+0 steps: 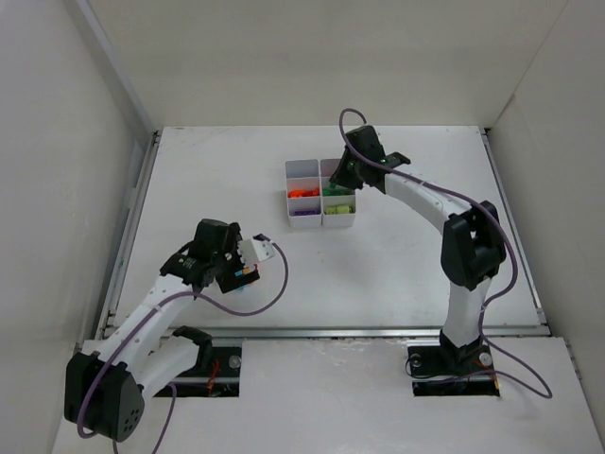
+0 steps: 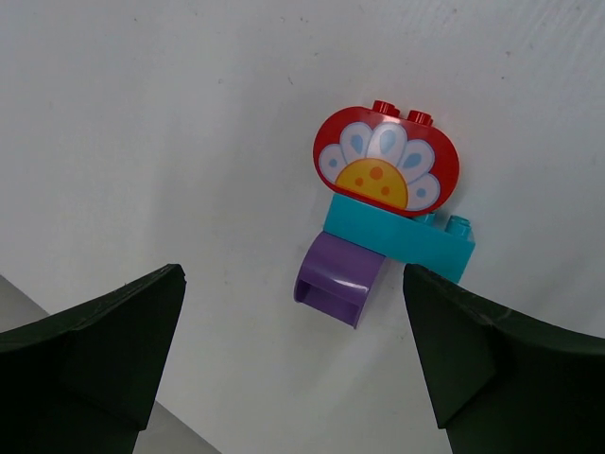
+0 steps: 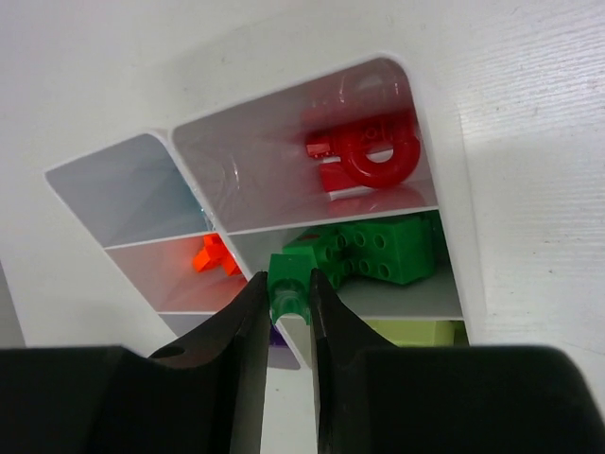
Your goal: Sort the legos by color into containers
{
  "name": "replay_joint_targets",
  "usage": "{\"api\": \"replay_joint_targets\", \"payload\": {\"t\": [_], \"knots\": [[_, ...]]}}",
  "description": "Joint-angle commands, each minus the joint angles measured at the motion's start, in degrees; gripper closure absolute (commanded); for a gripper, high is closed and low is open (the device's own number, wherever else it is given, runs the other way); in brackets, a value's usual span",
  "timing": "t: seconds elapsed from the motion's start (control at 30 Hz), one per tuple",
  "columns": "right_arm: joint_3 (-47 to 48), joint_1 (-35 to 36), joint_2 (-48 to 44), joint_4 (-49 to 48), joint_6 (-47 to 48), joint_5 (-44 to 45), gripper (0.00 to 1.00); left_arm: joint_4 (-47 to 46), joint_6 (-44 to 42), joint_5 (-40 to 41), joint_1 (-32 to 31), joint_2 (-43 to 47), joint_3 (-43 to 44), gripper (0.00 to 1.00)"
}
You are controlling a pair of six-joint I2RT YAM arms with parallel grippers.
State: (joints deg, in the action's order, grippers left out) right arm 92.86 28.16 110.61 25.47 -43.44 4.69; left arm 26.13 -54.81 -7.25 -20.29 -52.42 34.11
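The table (image 1: pixel 397 274) has a tray (image 1: pixel 287 189) on it. The right gripper (image 3: pixel 286 295) is over the tray, pinching a green brick (image 3: pixel 285 270). The left gripper (image 2: pixel 291 284) is wide open over a red brick (image 2: pixel 386 161), a teal brick (image 2: pixel 402 236) and a purple brick (image 2: pixel 338 274), all touching.

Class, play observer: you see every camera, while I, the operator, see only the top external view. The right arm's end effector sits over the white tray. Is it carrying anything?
Observer: Yes, the right end effector is shut on a small green brick.
Operator: Which compartment is nearest it?
Observer: The one with green bricks, next to the one with red pieces.
Operator: And under the left arm?
Observer: The left end effector is open above a cluster: a red flower piece, a teal brick and a purple curved piece.
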Motion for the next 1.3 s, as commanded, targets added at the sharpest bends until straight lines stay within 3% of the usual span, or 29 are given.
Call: {"api": "replay_joint_targets", "payload": {"t": [0.0,0.13,0.33,0.63,0.77,0.87,1.1,1.27], "knots": [[1.7,-0.6,-0.8,-3.3,-2.5,-0.8,1.00,-1.5,-1.3,1.8,-0.4,-0.7,-0.8,0.00],[-0.2,-0.6,-0.8,-4.6,-3.9,-1.4,1.00,-4.5,-1.3,3.4,-0.4,-0.7,-3.3,0.01],[-0.2,-0.6,0.3,-4.6,-4.5,-2.0,0.89,-5.0,-3.7,2.9,-0.4,-1.3,-5.0,0.03],[-1.3,-1.1,-0.3,-3.4,-4.5,-1.4,0.89,-6.7,-3.2,1.7,-0.4,-1.8,-6.2,0.04],[-3.7,-1.1,-1.8,-3.4,-4.5,-0.8,0.89,-7.3,-2.5,0.7,-0.4,-1.8,-6.2,0.16],[-6.7,-1.1,-3.8,-4.6,-5.9,-0.3,0.89,-7.3,-2.0,-0.6,-0.4,-1.8,-6.2,0.31],[-5.5,-1.1,-2.5,-5.2,-7.0,0.2,0.89,-7.8,-2.0,-1.2,-0.4,-1.8,-7.3,0.47],[-3.8,-1.1,-1.3,-3.9,-7.0,0.2,0.72,-7.8,-1.4,-1.2,-0.4,-1.8,-7.3,0.61]]}}
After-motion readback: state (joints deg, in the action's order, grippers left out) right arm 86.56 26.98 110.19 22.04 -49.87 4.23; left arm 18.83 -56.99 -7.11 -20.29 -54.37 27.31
